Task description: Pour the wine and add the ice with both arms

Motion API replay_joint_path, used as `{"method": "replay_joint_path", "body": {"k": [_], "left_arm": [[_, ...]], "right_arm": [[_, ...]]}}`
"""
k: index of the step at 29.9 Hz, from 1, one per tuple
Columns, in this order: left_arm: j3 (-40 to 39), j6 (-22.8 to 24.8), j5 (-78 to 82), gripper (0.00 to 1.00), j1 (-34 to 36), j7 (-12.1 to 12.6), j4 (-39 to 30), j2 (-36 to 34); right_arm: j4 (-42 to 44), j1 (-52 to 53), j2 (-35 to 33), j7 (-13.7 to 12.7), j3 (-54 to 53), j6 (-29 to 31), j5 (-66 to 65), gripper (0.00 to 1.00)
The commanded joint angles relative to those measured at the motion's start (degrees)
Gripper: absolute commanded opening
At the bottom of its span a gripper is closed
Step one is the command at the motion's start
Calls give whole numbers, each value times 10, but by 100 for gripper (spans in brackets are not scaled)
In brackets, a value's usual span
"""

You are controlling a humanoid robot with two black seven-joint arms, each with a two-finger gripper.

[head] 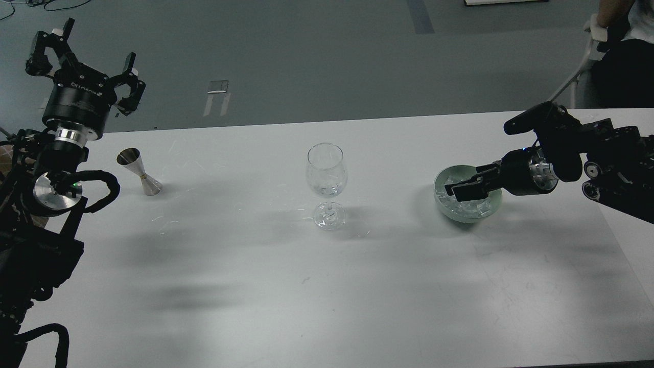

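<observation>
Clear ice (472,204) heaped in bowl (440,197); right gripper (457,190) dips in, jaws narrow, grip unclear. Left gripper (84,59) raised, jaws wide, empty. Glass (327,176) centred on table (255,286) for both.

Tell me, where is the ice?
The ice sits in the pale green bowl on the table's right side, right of the wine glass.

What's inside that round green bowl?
The pale green round bowl holds a heap of small clear ice cubes. The right arm's black claw reaches over them, covering some. The bowl's bottom is hidden under the ice.
</observation>
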State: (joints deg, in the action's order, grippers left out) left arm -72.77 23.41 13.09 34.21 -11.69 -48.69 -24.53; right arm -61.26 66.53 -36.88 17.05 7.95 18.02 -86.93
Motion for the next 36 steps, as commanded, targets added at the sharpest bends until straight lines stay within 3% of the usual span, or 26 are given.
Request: {"method": "replay_joint_path", "body": {"k": [1,23,33,36], "left_arm": [[-1,1,-2,98,0,0,1,-2],[-1,7,-2,98,-5,-1,25,-11],[-1,8,-2,98,-4,-1,47,-11],[-1,8,-2,98,-4,-1,52,-12]], "right_arm": [[-2,-7,14,0,0,-2,0,91],[19,-31,21,-2,1,-1,-45,91],[50,-26,50,-3,0,-1,-45,70],[51,-26,52,-3,0,-1,-45,69]]}}
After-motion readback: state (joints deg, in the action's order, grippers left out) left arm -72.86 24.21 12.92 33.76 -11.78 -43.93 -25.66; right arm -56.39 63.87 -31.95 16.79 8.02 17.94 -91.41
